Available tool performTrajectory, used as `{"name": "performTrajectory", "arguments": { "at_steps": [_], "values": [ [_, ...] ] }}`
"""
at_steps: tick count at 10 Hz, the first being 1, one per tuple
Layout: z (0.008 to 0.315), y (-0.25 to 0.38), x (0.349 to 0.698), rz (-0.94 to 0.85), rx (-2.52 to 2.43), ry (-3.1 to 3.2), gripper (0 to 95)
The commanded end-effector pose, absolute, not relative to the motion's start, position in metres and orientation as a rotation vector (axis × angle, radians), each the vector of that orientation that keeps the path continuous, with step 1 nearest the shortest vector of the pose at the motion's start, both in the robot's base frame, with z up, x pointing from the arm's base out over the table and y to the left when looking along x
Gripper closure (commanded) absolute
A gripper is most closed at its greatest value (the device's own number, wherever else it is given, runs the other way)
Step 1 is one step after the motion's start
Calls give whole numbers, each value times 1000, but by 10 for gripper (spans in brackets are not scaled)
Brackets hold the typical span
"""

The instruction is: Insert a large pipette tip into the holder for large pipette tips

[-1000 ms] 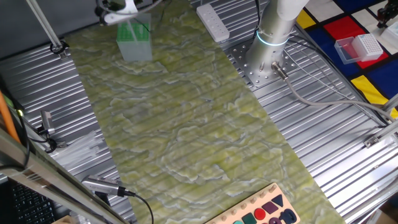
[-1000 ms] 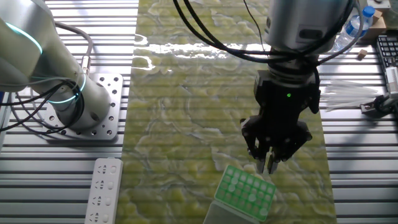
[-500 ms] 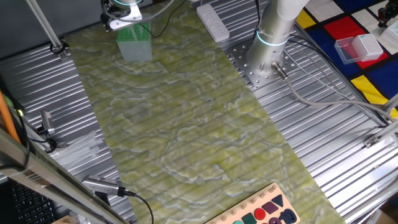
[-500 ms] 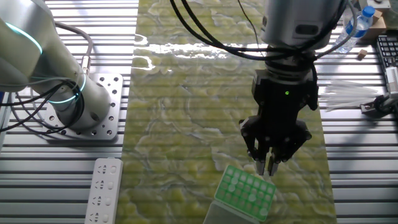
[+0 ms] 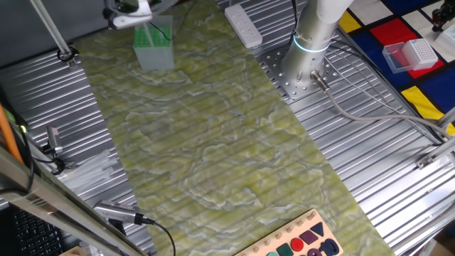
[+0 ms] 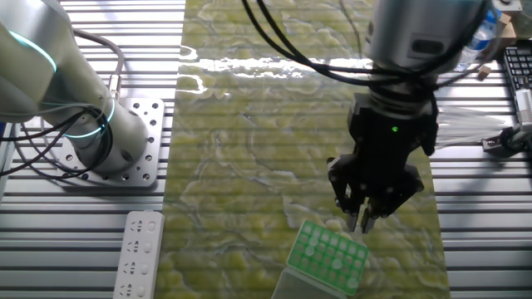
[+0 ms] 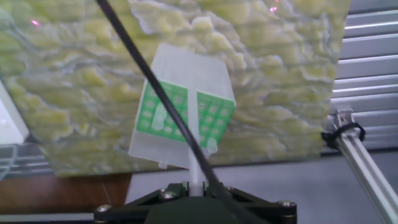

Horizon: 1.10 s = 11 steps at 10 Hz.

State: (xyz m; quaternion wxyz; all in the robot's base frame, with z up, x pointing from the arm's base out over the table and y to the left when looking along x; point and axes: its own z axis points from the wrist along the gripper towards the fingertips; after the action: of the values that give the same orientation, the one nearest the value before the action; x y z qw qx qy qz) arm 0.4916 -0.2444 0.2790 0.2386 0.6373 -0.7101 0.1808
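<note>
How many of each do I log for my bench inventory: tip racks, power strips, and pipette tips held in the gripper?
Tip racks: 2 (green holder, white-topped tip box)
Power strips: 1 (power strip)
Pipette tips in the gripper: 1 (large pipette tip)
Total: 4

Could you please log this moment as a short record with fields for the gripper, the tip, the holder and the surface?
gripper: above the green rack, shut on the large pipette tip
large pipette tip: translucent, points down toward the rack top in the hand view; whether it has entered a hole cannot be told
holder for large pipette tips: green gridded top, pale translucent sides, stands on the mat
mat: green marbled, runs along the ribbed metal table
power strip: white, beside the mat near the arm's base
</note>
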Motion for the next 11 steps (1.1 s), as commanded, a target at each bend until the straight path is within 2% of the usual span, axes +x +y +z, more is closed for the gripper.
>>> {"name": "performTrajectory", "arguments": {
  "at_steps": [1,11],
  "values": [
    [279,-244,492,471,1747,-1961,950],
    [277,-260,489,507,1813,-1891,950]
  ]
}}
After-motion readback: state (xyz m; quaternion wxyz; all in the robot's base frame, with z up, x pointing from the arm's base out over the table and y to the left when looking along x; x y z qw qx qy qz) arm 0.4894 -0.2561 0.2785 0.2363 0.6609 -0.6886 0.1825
